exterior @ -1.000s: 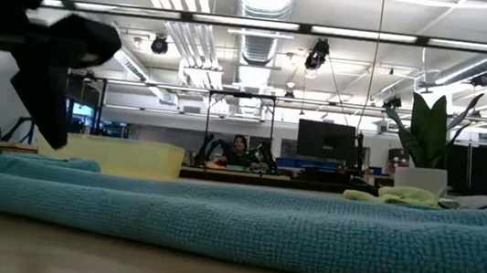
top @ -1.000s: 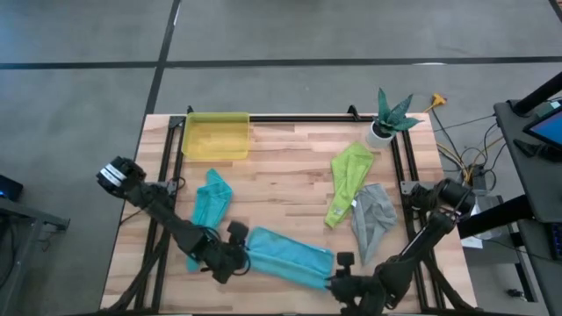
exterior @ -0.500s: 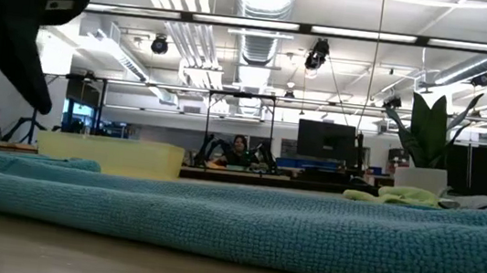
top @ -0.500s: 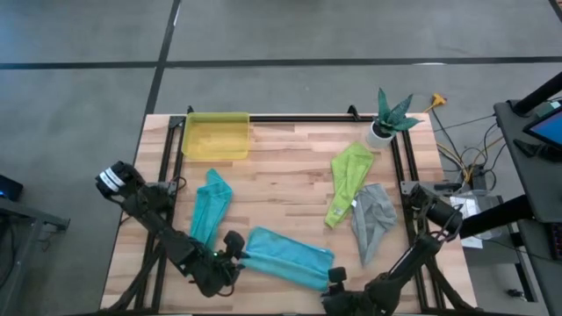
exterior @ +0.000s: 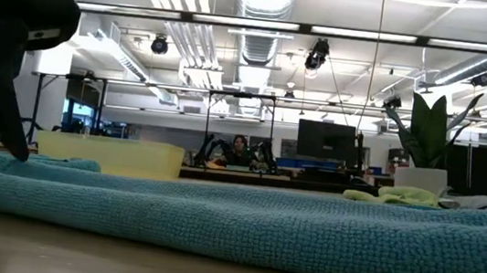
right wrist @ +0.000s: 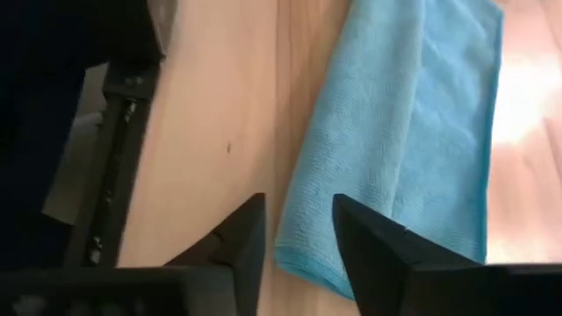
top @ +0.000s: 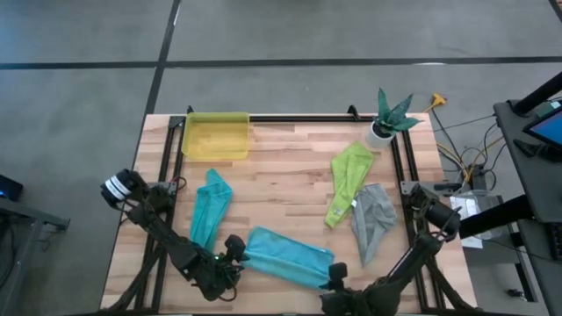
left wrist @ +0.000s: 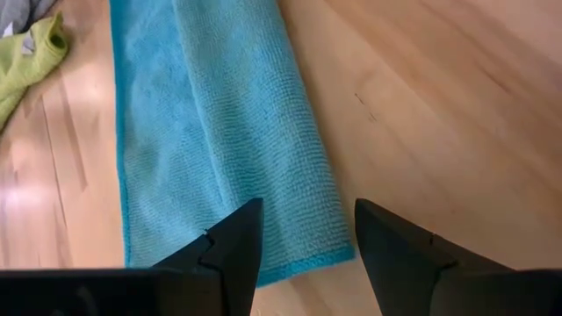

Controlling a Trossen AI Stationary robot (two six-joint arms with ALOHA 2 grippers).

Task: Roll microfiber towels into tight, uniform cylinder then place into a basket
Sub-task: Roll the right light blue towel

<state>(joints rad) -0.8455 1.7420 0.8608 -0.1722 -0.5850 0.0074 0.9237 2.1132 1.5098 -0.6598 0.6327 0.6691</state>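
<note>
A light blue towel [top: 287,255] lies folded flat and slantwise near the table's front edge. My left gripper [left wrist: 307,211] is open over the towel's left short end [left wrist: 263,259], one finger on either side of its near corner. My right gripper [right wrist: 299,206] is open over the towel's right end [right wrist: 303,254]. A teal towel [top: 211,204] lies crumpled at the left, with a lime green towel [top: 347,180] and a grey towel [top: 373,215] at the right. The yellow basket [top: 215,136] stands at the far left. My left gripper has one fingertip [exterior: 13,142] down at the level of the towel's left end in the low view; I cannot tell whether it touches the cloth. My right gripper hangs over the towel's right corner; no frame shows it touching.
A white pot with a green plant [top: 384,123] stands at the far right corner. Bare wood [top: 281,175] lies between the towels in the table's middle. Black frame rails [top: 167,167] run along the table's sides.
My left gripper has sunk toward the towel's left end, shifted toward the table's near edge and rolled about its own line. My right arm has drawn toward the near edge while its gripper has stayed at the towel's right end. The towel has kept still.
</note>
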